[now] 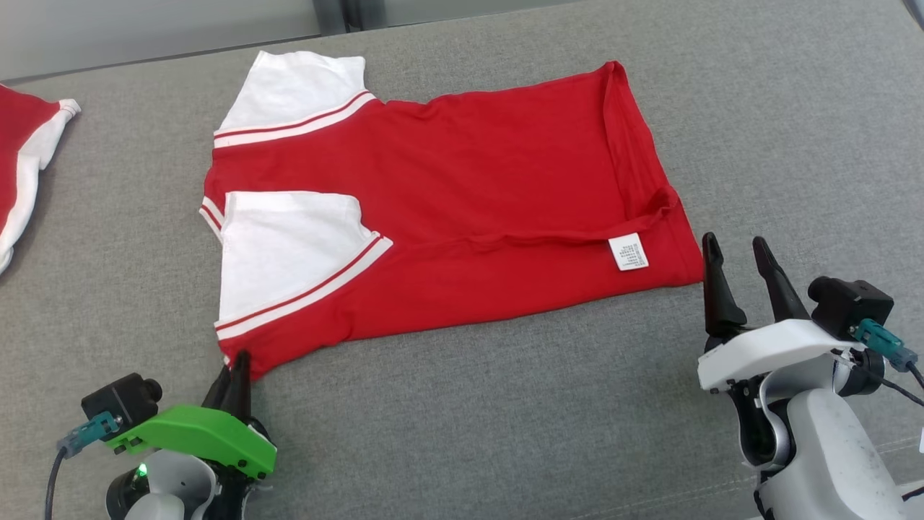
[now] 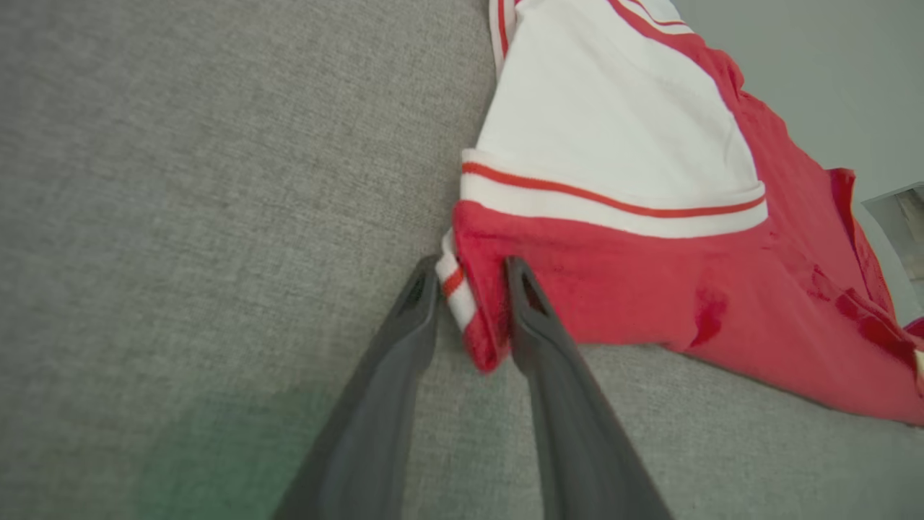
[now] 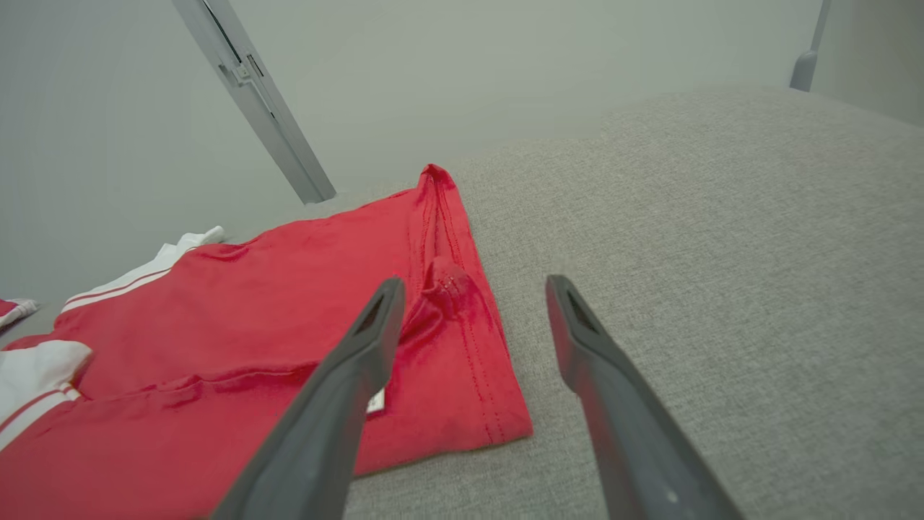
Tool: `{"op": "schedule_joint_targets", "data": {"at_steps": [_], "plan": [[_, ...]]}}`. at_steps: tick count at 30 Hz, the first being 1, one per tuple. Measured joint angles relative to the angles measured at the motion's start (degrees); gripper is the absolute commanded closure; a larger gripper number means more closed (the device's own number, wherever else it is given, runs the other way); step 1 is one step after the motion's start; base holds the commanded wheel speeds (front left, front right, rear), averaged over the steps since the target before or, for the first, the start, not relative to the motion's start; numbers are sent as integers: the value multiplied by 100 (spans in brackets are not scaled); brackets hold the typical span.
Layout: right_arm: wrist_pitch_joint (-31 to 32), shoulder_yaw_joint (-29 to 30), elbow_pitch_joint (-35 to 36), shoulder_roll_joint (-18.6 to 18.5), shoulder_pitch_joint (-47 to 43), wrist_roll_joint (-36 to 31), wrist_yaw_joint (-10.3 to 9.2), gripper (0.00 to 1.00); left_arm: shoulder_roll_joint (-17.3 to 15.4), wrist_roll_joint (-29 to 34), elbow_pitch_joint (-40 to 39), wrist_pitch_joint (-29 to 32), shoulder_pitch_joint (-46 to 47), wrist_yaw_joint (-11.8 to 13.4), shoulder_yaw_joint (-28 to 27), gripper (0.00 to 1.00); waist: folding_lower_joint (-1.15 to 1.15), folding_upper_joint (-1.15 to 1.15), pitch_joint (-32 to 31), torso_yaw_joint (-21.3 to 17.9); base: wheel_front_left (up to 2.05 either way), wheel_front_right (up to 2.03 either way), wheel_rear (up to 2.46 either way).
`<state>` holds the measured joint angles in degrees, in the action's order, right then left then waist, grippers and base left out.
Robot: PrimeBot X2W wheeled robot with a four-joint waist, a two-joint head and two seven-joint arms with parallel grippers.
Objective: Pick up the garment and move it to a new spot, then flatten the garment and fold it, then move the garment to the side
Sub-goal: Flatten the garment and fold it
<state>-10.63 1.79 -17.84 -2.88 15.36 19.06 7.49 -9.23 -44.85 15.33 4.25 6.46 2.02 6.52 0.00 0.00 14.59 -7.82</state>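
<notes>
We see the red and white garment lying flat on the grey fabric surface, nearer its far edge than its near one. Our left gripper has its fingers drawn close, pinching the garment's near left corner between them. Our right gripper has its fingers wide apart and empty, just beside the near right corner.

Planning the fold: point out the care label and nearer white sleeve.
care label (image 1: pixel 628 253), head view, middle of the tag.
nearer white sleeve (image 1: pixel 289 253), head view, centre of white panel.
</notes>
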Motion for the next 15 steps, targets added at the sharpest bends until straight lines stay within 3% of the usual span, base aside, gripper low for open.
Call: {"op": "schedule_joint_targets", "data": {"at_steps": [15], "plan": [[419, 189, -1573, 0, 626, -62, 0, 0, 43, 13, -438, -133, 36, -93, 124, 100, 0, 0, 72, 242, 0, 0, 0]]}}
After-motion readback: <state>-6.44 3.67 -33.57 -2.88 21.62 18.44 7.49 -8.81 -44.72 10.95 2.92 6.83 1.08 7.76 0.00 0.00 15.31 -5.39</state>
